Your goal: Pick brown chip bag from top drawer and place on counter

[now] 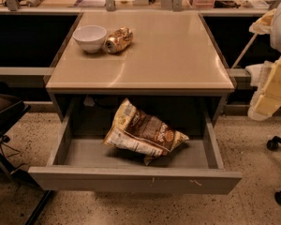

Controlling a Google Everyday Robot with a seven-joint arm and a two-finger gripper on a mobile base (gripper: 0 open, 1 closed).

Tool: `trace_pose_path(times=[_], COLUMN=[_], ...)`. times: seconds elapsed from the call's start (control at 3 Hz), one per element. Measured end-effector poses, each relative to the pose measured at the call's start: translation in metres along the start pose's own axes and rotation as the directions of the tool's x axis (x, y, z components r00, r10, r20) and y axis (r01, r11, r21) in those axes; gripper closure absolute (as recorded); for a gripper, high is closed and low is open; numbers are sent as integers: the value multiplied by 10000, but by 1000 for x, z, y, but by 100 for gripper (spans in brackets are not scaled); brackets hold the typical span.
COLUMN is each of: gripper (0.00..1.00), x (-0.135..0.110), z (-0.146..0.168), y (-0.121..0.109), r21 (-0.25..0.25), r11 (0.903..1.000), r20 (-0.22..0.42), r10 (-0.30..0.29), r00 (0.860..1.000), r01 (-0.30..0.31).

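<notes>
The brown chip bag (143,132) lies crumpled in the open top drawer (131,179), leaning toward the back, slightly left of the middle. The drawer is pulled out under the beige counter (168,55). My gripper (261,106) hangs at the right edge of the view, beside the counter's right front corner. It is above and to the right of the drawer, well apart from the bag, and holds nothing that I can see.
A white bowl (90,37) and a crushed golden can (118,40) sit at the counter's back left. A dark chair (4,111) stands at the left. Chair casters (277,146) are on the speckled floor at the right. A cluttered shelf runs along the back.
</notes>
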State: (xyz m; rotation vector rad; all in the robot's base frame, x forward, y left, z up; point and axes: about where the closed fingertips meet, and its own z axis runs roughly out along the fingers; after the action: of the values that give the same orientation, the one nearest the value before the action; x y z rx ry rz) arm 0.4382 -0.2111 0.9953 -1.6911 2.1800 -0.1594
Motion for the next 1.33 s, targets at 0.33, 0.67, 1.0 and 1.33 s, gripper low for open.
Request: trace_pose_path(times=[0.33, 0.67, 1.0, 1.33], gripper=[0, 0, 0, 0], x=[0, 6, 17, 26], z=[0, 21, 67, 115], y=[0, 3, 18, 35], r21=[-1, -204, -1255, -2376], r11=[10000, 9995, 9899, 9667], r20=[0, 0, -84, -395], r10=[1, 252, 656, 884], r00=[10000, 9997, 9978, 9953], r01=[-1, -252, -661, -953])
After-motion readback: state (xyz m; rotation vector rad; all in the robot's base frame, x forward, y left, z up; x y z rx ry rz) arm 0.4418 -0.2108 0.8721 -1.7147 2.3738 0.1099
